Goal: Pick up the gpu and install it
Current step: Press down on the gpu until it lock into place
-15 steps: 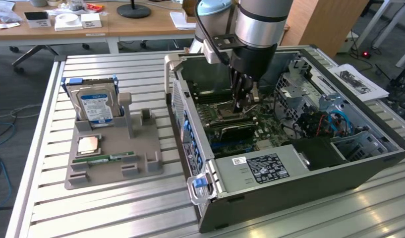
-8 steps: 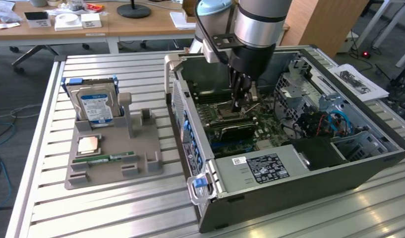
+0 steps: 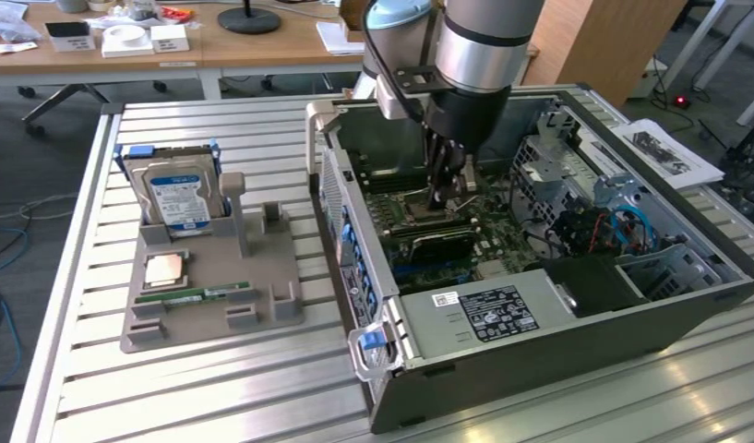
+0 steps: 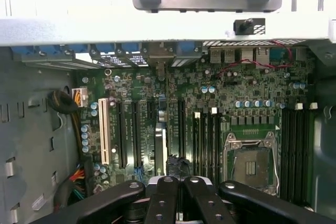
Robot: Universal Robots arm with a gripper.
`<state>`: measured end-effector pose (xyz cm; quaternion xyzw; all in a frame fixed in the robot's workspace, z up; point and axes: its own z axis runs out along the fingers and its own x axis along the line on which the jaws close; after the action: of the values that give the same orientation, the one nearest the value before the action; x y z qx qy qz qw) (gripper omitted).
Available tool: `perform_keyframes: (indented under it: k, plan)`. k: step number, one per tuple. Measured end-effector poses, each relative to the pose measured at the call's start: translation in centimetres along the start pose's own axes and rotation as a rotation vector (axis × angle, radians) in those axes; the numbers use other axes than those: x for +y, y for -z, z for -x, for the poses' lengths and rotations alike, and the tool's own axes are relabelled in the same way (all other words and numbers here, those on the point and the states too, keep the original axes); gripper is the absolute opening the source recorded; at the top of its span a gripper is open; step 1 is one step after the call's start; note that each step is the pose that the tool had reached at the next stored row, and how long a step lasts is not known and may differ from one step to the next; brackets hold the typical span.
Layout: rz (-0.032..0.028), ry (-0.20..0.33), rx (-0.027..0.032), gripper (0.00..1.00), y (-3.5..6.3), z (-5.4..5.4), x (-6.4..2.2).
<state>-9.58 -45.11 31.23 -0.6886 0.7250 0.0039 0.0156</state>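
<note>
On the exterior view's left, a hard drive (image 3: pixel 180 198) and a RAM stick (image 3: pixel 208 294) sit in a grey holder (image 3: pixel 210 314). In the open computer case (image 3: pixel 574 341), the gripper (image 4: pixel 177 182) has its jaws drawn narrow (grip unclear) just beside the gpu (image 4: pixel 160 140), which stands on edge among the motherboard (image 4: pixel 247 85) slots. Blue cables (image 3: pixel 611 226) lie on the floor at the left.

We see the arm reaching down into the open computer case (image 3: pixel 574 305), its gripper (image 3: pixel 448 196) closed just above the motherboard (image 3: pixel 445 235). Over on the exterior view's left, a grey holder tray (image 3: pixel 192 318) carries an upright hard drive (image 3: pixel 177 198), a CPU chip (image 3: pixel 167 269) and a RAM stick (image 3: pixel 204 294).
</note>
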Motion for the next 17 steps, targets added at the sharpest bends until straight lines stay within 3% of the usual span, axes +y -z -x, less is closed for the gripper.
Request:
perform_keyframes:
  k: [9, 17]
  plan:
    - [0.0003, 0.0, -0.0001, 0.11, -1.49, 0.0, 0.02]
    - [0.0012, 0.0, 0.0, 0.11, -1.57, 0.0, 0.07]
